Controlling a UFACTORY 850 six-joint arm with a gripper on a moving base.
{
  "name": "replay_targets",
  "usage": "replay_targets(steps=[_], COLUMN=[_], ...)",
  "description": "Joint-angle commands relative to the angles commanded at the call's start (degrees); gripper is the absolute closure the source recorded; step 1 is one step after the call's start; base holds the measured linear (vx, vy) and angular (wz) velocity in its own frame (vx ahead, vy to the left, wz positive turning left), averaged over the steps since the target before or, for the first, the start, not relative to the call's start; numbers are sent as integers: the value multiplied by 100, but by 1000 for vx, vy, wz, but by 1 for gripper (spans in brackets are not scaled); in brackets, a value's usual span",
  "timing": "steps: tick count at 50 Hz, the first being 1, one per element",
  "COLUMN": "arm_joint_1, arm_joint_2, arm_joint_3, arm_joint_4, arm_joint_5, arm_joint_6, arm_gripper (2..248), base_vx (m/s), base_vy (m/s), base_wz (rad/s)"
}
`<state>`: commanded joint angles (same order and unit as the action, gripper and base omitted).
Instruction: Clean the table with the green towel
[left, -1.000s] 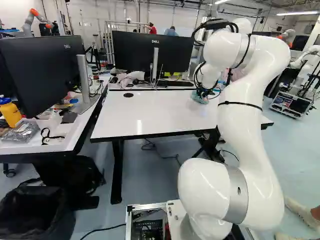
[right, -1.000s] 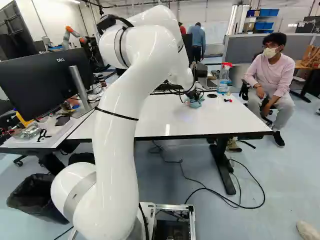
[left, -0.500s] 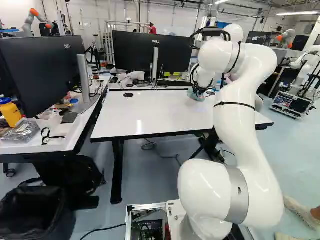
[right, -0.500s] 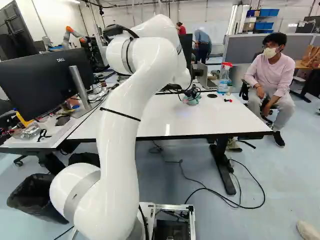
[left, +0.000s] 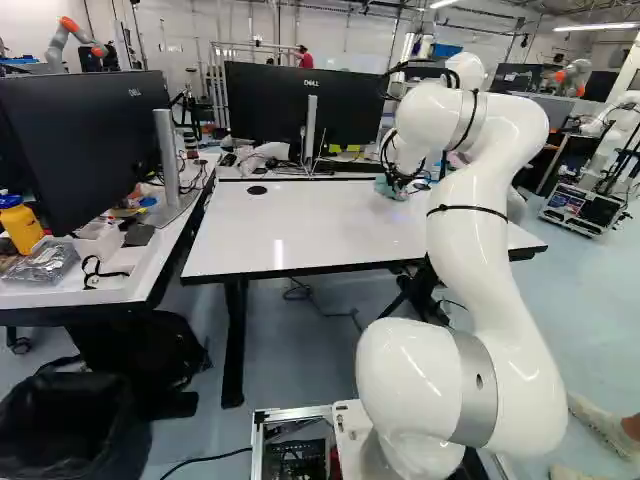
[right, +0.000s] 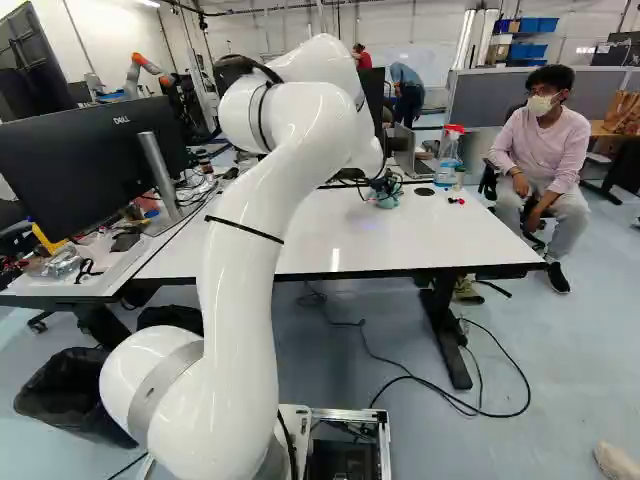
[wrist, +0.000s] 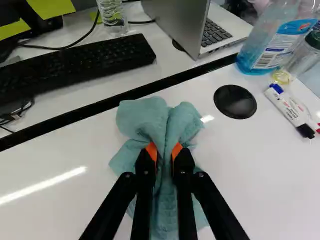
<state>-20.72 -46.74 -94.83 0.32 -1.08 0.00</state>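
Observation:
Near the table's far edge, my gripper (right: 383, 184) reaches down onto the white table (right: 440, 240), with the green towel (right: 387, 200) under it. In the wrist view the gripper (wrist: 164, 152) is shut on the bunched blue-green towel (wrist: 145, 117), its orange pads pinching a fold from two sides. The cloth spreads on the tabletop ahead of and beneath the fingers, close to the dark seam at the back edge. The left base view shows the towel (left: 391, 189) partly hidden behind the gripper.
Beyond the seam lie a black keyboard (wrist: 75, 65) and a laptop (wrist: 182, 25). A spray bottle (wrist: 272, 37), a marker (wrist: 290, 110) and a round black cap (wrist: 235, 101) are beside the towel. Monitors (left: 305, 105) stand behind; a bin (left: 70, 425) stands on the floor.
The arm has swung a little leftward in the left base view and reached farther toward the table's back edge, and the towel has moved along with the gripper. The base has stayed put.

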Motion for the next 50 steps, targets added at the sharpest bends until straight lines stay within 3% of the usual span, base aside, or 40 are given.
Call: replay_targets(steps=[22,50], arm_joint_1=[64,193], arm_joint_2=[478,1454], arm_joint_3=[379,1325], arm_joint_4=[0,0], arm_joint_5=[-162,-865], arm_joint_6=[0,0], arm_gripper=[199,199], base_vx=[0,0], base_vy=[0,0], base_wz=[0,0])
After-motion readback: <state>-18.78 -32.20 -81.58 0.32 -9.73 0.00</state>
